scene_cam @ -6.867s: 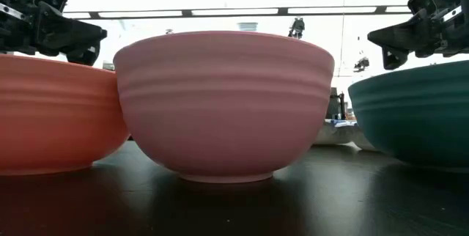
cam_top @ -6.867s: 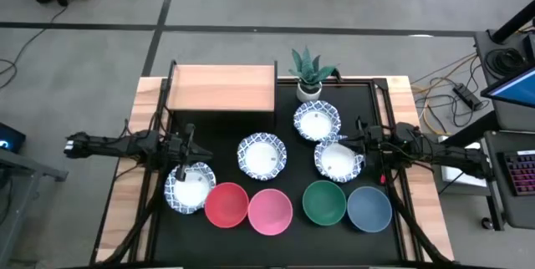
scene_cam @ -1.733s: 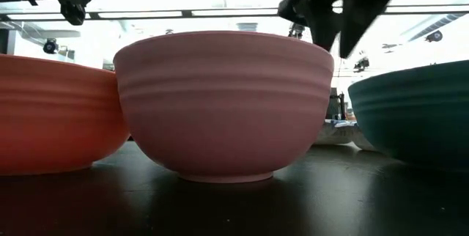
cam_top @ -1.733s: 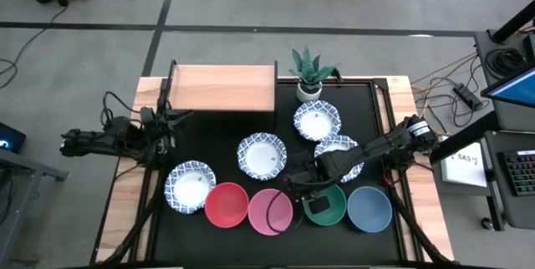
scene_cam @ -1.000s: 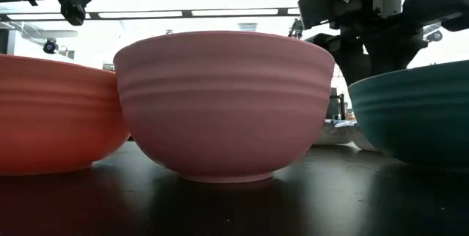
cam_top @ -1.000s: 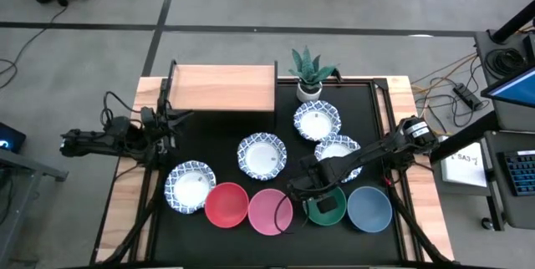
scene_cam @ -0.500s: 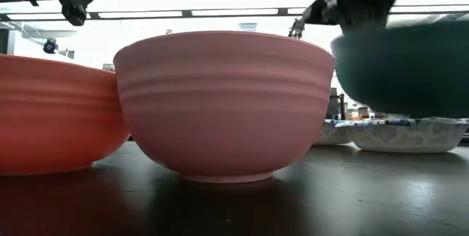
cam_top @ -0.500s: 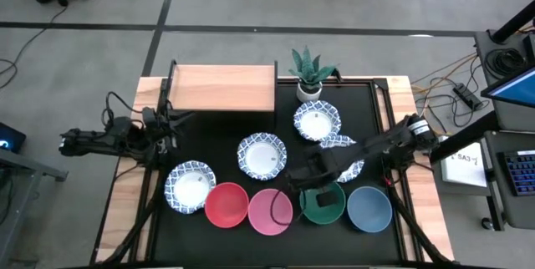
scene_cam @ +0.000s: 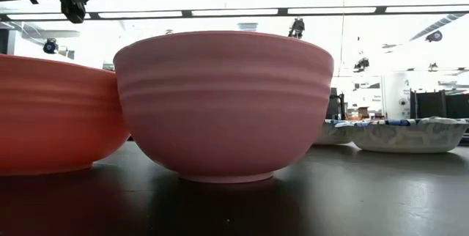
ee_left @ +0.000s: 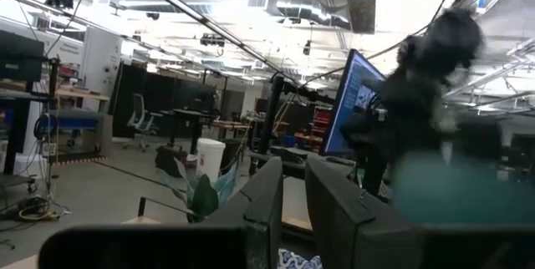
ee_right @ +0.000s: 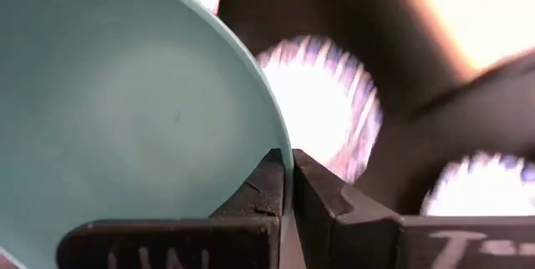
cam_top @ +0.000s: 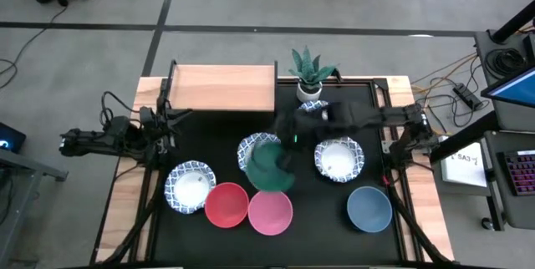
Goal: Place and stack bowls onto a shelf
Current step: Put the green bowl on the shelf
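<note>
Our right gripper [cam_top: 288,145] is pinching the rim of the green bowl [cam_top: 269,169], its fingers [ee_right: 269,187] pressed together on the thin wall, as the right wrist view shows. In the high view the bowl hangs in the air, tilted, over the middle of the black tabletop [cam_top: 301,194], partly covering a white bowl with a blue patterned rim [cam_top: 251,147] and just above the pink bowl [cam_top: 270,211]. The left gripper [cam_top: 174,125] waits at the table's left edge, near the shelf; its fingers [ee_left: 266,202] stand a little apart with nothing between them.

On the tabletop we see the red bowl [cam_top: 226,205] touching the pink one, a patterned bowl [cam_top: 189,186] beside it, another patterned bowl [cam_top: 338,158] to the right, and the grey-blue bowl [cam_top: 369,208] at the front right. The light-wood shelf [cam_top: 222,88] stands bare at the back left, with a small potted plant [cam_top: 310,73] beside it. The tabletop sits on a pale wooden frame [cam_top: 125,185].

Around us is grey concrete floor [cam_top: 251,2] with cables; the left wrist view shows a large hall with ceiling ducts, a monitor [ee_left: 355,102] and office chairs [ee_left: 144,121].
</note>
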